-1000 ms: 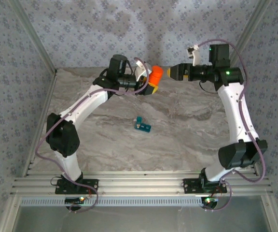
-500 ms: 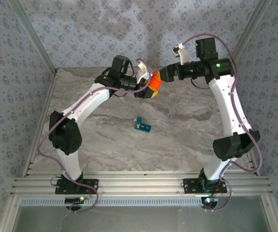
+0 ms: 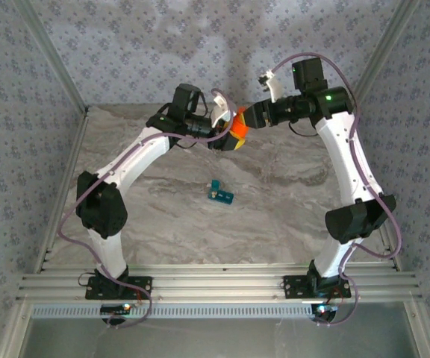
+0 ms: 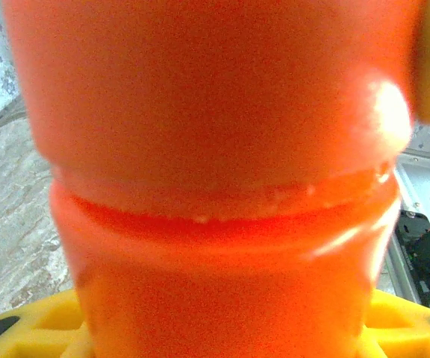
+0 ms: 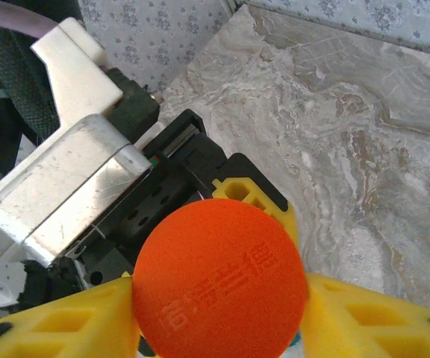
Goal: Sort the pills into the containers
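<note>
Flower-patterned walls [image 3: 21, 89] close in the grey marbled surface [image 3: 290, 205] on three sides. Toward the far edge, the left jaws are clamped on an orange cylindrical plastic bottle [image 3: 237, 127]. The right jaws grasp its orange round cap [image 5: 219, 280] from the opposite side (the two arms meet nose to nose). The small teal rectangular plastic pill box [image 3: 219, 195] lies on the surface nearer the bases, well apart from both jaws, with nothing covering it. The left wrist view gives the bottle's side and the seam under the cap. The right wrist view gives raised characters on the cap's face, with yellow fingers [image 5: 51, 317] touching it on either side.
</note>
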`<state>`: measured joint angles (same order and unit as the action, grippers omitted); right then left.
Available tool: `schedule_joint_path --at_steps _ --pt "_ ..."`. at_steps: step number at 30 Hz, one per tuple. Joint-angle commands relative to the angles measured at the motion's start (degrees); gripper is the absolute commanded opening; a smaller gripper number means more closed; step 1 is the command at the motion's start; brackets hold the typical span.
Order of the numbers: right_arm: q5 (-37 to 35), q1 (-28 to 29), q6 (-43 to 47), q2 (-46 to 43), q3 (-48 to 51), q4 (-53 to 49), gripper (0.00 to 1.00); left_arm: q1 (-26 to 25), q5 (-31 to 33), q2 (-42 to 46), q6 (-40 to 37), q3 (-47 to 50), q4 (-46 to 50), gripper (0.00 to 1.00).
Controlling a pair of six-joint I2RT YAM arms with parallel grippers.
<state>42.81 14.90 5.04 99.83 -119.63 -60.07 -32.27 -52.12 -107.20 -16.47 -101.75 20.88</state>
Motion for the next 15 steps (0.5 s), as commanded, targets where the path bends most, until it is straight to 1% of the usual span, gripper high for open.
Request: schedule_joint_path --at_steps 1,4,7,11,15 --pt "-0.01 0.16 -0.30 0.74 -1.11 -1.29 0.46 0.09 -2.48 0.05 -0.95 -2.22 -0.31 0.00" --pt "-0.81 0.26 -2.02 0.14 1.07 0.33 0.42 0.08 -1.91 0.16 -0.15 -2.18 -1.36 0.00" --pt "-2.54 0.67 -5.31 -1.34 5.59 4.29 0.38 -0.14 -0.32 0.48 1.81 -1.58 -4.27 0.00" --pt "-5.46 1.39 -12.56 -3.68 13.13 11.78 0.37 -1.46 5.15 1.96 3.31 0.49 -9.54 0.00" --pt "-8.43 2.80 -19.56 -5.45 19.67 19.28 0.37 -3.43 10.82 3.97 5.74 4.65 -18.12 0.00"
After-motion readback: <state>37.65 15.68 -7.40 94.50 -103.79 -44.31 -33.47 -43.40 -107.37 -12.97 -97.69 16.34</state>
